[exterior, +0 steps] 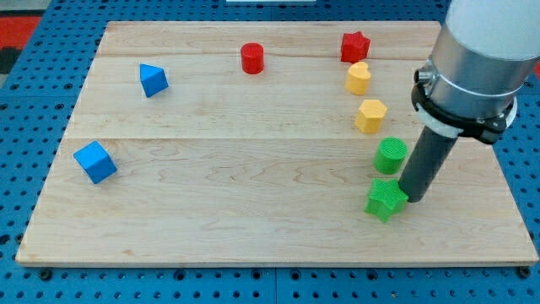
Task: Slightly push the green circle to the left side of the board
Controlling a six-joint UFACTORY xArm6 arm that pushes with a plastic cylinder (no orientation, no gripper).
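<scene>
Wooden surface [253,211] seen from above and slightly in front, resting on a blue perforated base [25,110]. The arm enters from the view's upper right as a pale cylindrical housing [485,42] with a dark collar, below which the straight dark rod [426,165] descends. My tip [411,199] meets the surface near the view's right side, just right of the green circle [391,155] and lower than it, and touching or nearly touching the upper right edge of the green star [386,198]; which of the two cannot be told. The rod carries no hand, so nothing is clamped or spread.

The green circle, the block named in the task, stands right of centre, directly above the green star and just beside it. Above the circle lie a yellow hexagon [370,116] and, higher, a second yellow block [359,78] of rounded outline, whose exact shape is unclear. A red star [355,46] sits at the view's top, touching or nearly touching that yellow block. A red cylinder [252,58] stands near the top centre. Well apart, on the view's left, lie a blue triangular block [153,79] and, lower, a blue cube [95,162].
</scene>
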